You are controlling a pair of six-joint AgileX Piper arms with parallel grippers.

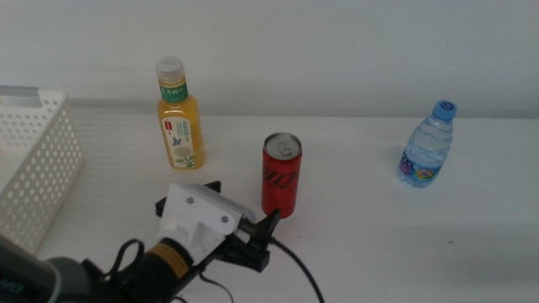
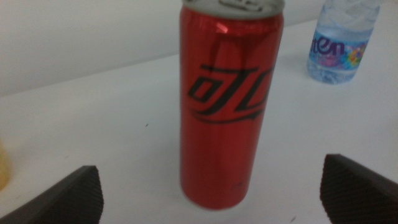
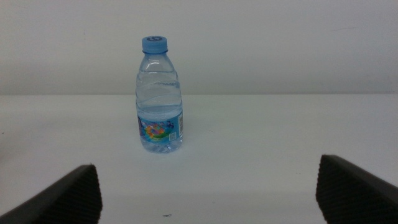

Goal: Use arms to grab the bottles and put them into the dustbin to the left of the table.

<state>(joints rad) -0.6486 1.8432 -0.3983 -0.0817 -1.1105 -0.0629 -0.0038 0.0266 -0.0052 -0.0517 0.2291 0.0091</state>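
A plain pale wall [image 1: 337,50] is seen behind the far edge of the work surface. No other non-task items can be made out.

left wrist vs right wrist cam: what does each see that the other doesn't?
Only the left wrist view shows the red can, standing close ahead between the open left gripper jaws, plus an orange sliver at the picture's edge. Only the right wrist view shows the right gripper, open and well short of its target. Both show the water bottle upright on the white table.
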